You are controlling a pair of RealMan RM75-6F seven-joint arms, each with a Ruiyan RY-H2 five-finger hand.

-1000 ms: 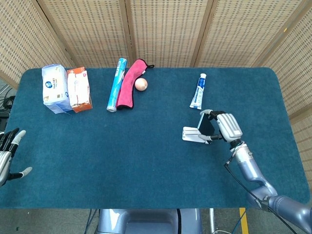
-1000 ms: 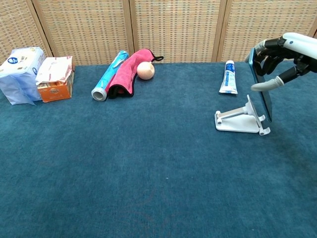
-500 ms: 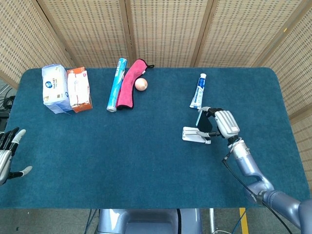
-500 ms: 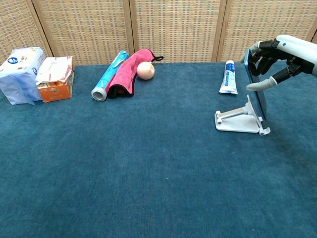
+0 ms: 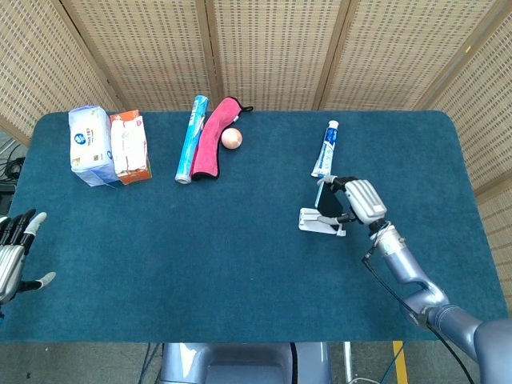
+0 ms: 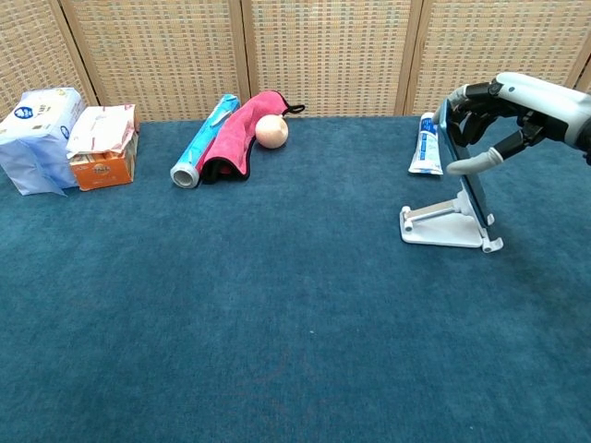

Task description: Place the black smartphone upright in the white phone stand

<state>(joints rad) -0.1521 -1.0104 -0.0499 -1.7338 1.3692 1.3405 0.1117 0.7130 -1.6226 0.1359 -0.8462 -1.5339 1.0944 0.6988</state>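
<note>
The black smartphone (image 6: pixel 466 172) shows edge-on in the chest view, its top tilted left and its lower edge down by the front lip of the white phone stand (image 6: pixel 441 227). My right hand (image 6: pixel 506 109) grips the phone's upper part with thumb and fingers. In the head view the same hand (image 5: pixel 360 201) leaves most of the phone (image 5: pixel 327 205) uncovered above the stand (image 5: pixel 315 222). Whether the phone's weight rests fully in the stand I cannot tell. My left hand (image 5: pixel 14 257) hangs at the table's near left edge, fingers spread, holding nothing.
A toothpaste tube (image 6: pixel 426 145) lies just behind the stand. Along the back stand a blue roll (image 5: pixel 191 138), a pink cloth (image 5: pixel 214 138) and a small ball (image 5: pixel 231 138). Two tissue packs (image 5: pixel 90 146) sit at the back left.
My right hand has carried the phone leftward and lowered it, and the phone's bottom edge now sits at the stand's lip. The left hand has barely shifted.
</note>
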